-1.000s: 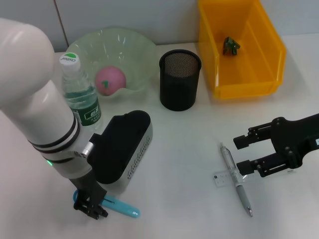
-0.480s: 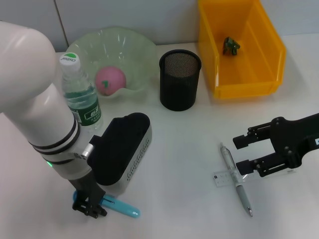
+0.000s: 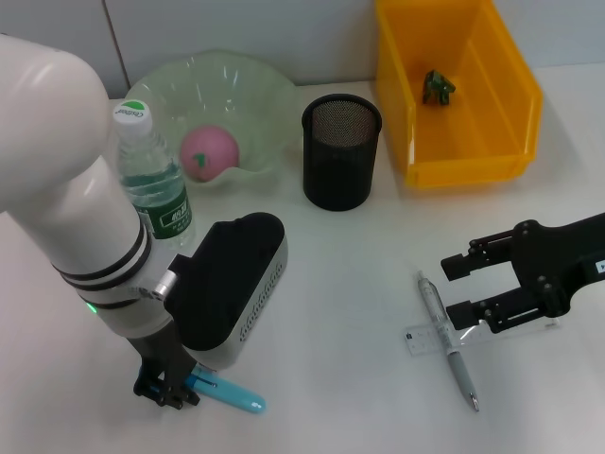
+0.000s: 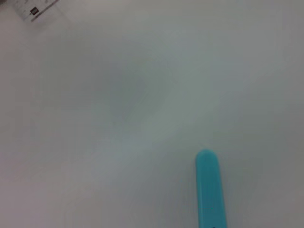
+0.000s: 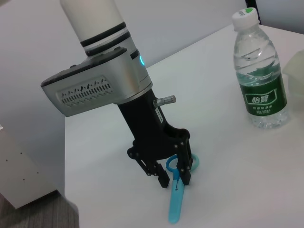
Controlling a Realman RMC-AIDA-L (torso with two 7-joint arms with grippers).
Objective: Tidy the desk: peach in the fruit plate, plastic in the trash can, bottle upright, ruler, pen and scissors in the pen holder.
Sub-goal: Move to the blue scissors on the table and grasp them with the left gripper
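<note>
Blue scissors [image 3: 230, 394] lie at the desk's front left; their closed tip shows in the left wrist view [image 4: 208, 189]. My left gripper [image 3: 165, 391] stands over their handle end. In the right wrist view, the left gripper [image 5: 175, 179] is open, its fingers either side of the scissors [image 5: 176, 202]. A pen [image 3: 448, 342] lies across a clear ruler [image 3: 427, 338] at the front right. My right gripper [image 3: 465, 290] is open just right of them. The peach [image 3: 208, 151] lies in the green plate [image 3: 248, 85]. The bottle [image 3: 151, 184] stands upright. The black pen holder [image 3: 341, 151] holds nothing I can see.
A yellow bin [image 3: 473, 165] at the back right holds a green scrap of plastic [image 3: 438, 86]. My left arm's wrist housing [image 3: 232, 284] hangs over the desk in front of the bottle. The ruler's corner [image 4: 35, 7] shows in the left wrist view.
My left gripper has shifted slightly left along the scissors toward their handle end. The right gripper, pen and ruler have not moved.
</note>
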